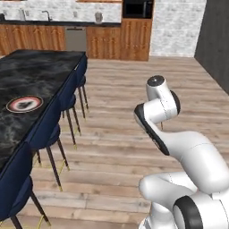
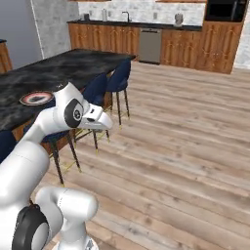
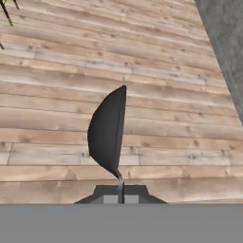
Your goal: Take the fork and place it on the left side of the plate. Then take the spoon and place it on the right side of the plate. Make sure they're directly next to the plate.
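A long dark marbled surface (image 1: pixel 31 71) lined with navy-blue upholstered stools (image 1: pixel 49 129) stretches toward the ten o'clock corner of the left base view above pale wooden plank flooring (image 1: pixel 120 134). The round plate with the reddish-brown rim (image 1: pixel 24 103) sits on it at nine o'clock. In the hand view the gripper (image 3: pixel 120 193), at six o'clock, is clenched on a thin metal handle carrying a dark, spoon-like oval bowl (image 3: pixel 108 133). No writing is legible.

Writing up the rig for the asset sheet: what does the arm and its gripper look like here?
Glossy white rounded arm of thick tubular links, with black rings and caps at the joints and a grey disc capping the top joint. No cables or sleeves show, and no readable markings. The gripper shows in the hand view as two small dark grey finger tips with paler square pads.
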Robot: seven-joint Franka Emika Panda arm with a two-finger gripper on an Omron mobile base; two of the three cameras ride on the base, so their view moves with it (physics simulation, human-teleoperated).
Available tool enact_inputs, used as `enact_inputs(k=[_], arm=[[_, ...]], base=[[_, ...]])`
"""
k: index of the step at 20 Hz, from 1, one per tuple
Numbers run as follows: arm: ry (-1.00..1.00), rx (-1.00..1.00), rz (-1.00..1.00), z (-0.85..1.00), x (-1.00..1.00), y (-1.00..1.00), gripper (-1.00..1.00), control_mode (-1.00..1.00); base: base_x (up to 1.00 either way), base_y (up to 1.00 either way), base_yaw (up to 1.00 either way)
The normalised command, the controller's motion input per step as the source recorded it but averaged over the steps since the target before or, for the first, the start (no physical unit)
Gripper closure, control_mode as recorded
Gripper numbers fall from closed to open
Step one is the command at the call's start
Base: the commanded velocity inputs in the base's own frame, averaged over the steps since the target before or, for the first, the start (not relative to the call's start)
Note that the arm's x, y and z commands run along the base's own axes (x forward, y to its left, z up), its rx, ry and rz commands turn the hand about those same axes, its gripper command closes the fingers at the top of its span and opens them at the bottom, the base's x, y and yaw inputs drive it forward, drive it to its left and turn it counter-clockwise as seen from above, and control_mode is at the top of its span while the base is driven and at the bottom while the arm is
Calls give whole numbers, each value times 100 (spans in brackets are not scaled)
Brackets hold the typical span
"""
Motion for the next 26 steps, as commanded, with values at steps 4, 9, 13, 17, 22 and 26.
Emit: enact_inputs(k=[4, 9, 13, 17, 22, 26], arm=[[0, 0, 0, 0, 0, 0, 100, 100], [0, 0, 0, 0, 0, 0, 100, 100], [0, 0, 0, 0, 0, 0, 100, 100], [0, 0, 0, 0, 0, 0, 100, 100], [0, 0, 0, 0, 0, 0, 100, 100], [0, 0, 0, 0, 0, 0, 100, 100]], base=[[100, -34, 45], [100, -59, 44], [100, -61, 43], [100, -47, 48], [100, -33, 54], [100, -12, 62]])
